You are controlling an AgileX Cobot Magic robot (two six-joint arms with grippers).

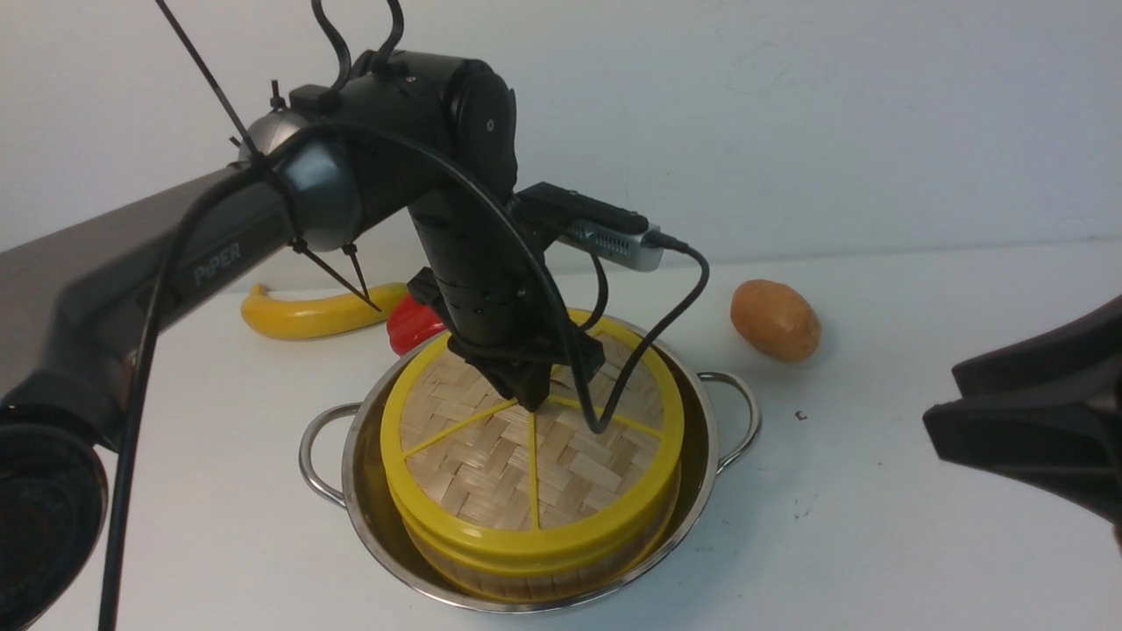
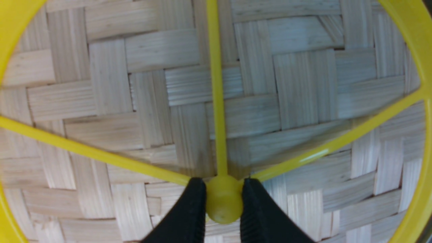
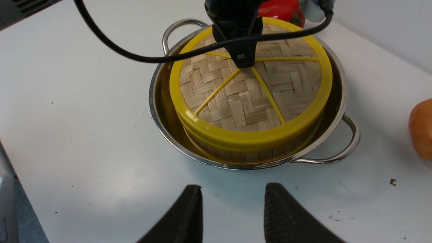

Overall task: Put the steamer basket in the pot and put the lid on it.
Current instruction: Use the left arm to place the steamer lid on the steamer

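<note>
Take the pot as the clock's centre in the front view, with 12 o'clock pointing away from the robot. The left arm (image 1: 131,263) reaches in from 9 o'clock and bends down over the pot. The banana (image 1: 298,315) lies at 10 o'clock, well apart from the pot. The red pepper (image 1: 410,326) sits at 11 o'clock, near the pot's rim and partly hidden by the arm.

The pot (image 1: 699,438) stands on the white table (image 1: 877,526) with its loop handles at about 9 and 3 o'clock. The basket (image 1: 526,585) sits upright inside it. Its slatted wall shows above the steel rim at 6 o'clock, and there is a gap between it and the pot wall. The lid (image 1: 491,464) lies on the basket, yellow rim over yellow rim, so the contents are hidden.

The left gripper (image 1: 533,399) points down at the lid's centre. In the left wrist view its black fingers (image 2: 192,209) are closed narrowly against both sides of the yellow knob (image 2: 224,202), gripping the lid by it. A black cable (image 1: 653,346) loops over the lid near 1 o'clock.

The potato (image 1: 776,320) lies at 2 o'clock, apart from the pot. The right gripper (image 1: 1034,429) hangs at 3 o'clock, well apart. Its fingers (image 3: 189,209) are spread and hold nothing.
</note>
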